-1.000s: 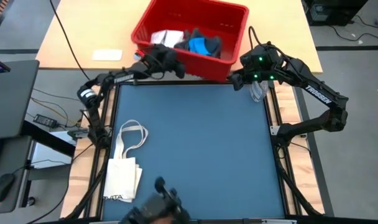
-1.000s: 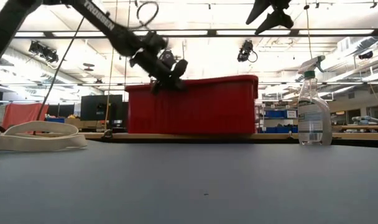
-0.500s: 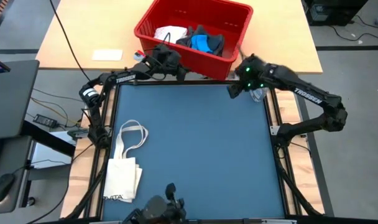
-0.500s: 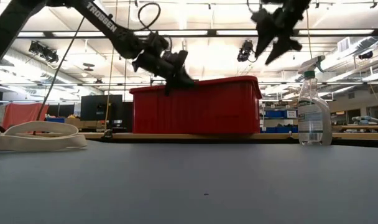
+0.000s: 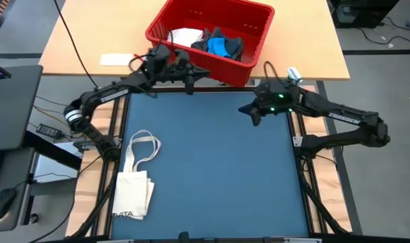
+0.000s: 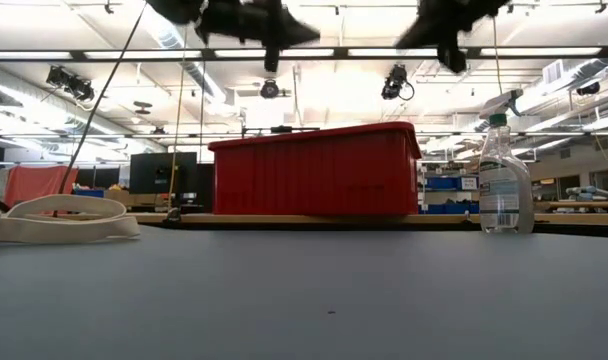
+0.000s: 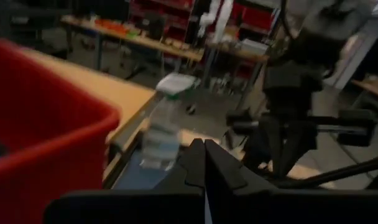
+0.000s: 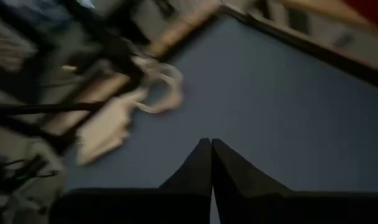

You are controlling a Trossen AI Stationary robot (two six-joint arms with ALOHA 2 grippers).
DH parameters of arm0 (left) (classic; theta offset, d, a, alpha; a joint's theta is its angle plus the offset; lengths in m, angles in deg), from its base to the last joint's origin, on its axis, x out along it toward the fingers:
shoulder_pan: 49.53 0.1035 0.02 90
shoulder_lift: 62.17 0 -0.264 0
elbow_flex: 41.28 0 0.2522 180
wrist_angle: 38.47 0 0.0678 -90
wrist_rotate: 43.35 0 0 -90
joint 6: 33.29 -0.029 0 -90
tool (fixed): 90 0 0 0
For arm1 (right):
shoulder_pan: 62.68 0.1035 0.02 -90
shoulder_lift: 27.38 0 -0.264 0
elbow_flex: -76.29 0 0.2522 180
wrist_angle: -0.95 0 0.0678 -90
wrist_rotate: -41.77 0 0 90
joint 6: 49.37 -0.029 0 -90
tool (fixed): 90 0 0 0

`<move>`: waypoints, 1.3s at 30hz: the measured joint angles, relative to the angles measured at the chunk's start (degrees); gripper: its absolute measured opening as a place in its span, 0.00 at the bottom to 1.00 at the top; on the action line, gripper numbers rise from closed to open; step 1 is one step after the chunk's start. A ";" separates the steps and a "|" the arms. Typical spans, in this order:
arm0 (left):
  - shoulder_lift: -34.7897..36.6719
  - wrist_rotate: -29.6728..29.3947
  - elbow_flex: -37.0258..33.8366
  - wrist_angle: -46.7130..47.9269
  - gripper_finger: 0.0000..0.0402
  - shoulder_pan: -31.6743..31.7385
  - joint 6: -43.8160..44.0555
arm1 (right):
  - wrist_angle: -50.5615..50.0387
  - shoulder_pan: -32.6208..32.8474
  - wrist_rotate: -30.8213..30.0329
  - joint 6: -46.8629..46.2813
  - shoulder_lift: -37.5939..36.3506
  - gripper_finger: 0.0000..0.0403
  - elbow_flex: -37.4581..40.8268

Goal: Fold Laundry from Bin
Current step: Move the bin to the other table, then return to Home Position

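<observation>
The left pincer [image 5: 189, 79] is clenched on nothing, its two fingers [image 7: 204, 163] pressed flat together in its wrist view. It hangs in the air over the far edge of the blue mat [image 5: 205, 162], just in front of the bin [image 5: 249, 34]. In the low view it shows dark at the top, above the bin's left end [image 6: 259, 22].

On the mat's left part lies a cream tote [image 5: 133, 185] with its handles looped toward the far side; the low view catches those loops at the left edge [image 6: 59, 218].

The bin stands on the wooden bench [image 5: 90, 40] beyond the mat, set at a slant. The laundry [image 5: 215, 44] lies inside it: a white piece on the left, dark and bright blue pieces beside it. A flat white item [image 5: 116, 59] lies on the bench left of the bin.

The right pincer [image 5: 249, 111] is also clenched and empty, fingers [image 8: 211, 163] meeting in its wrist view. It is raised over the mat's far right part, pointing left toward the mat's middle. A spray bottle [image 6: 504, 180] stands at the mat's far right corner, just behind that arm, well apart from the bin's right end.
</observation>
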 joint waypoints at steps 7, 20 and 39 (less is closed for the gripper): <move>4.61 -10.92 0.02 10.26 0.00 -12.41 -2.87 | -2.92 5.57 -9.71 1.98 -3.25 0.02 0.10; 4.94 -32.58 0.00 11.50 0.00 -31.08 0.26 | 9.82 -16.79 -22.05 31.20 21.18 0.01 -1.26; 4.92 -40.29 0.00 24.01 0.00 -34.59 0.08 | 18.09 -27.26 11.18 29.80 16.42 0.01 -3.88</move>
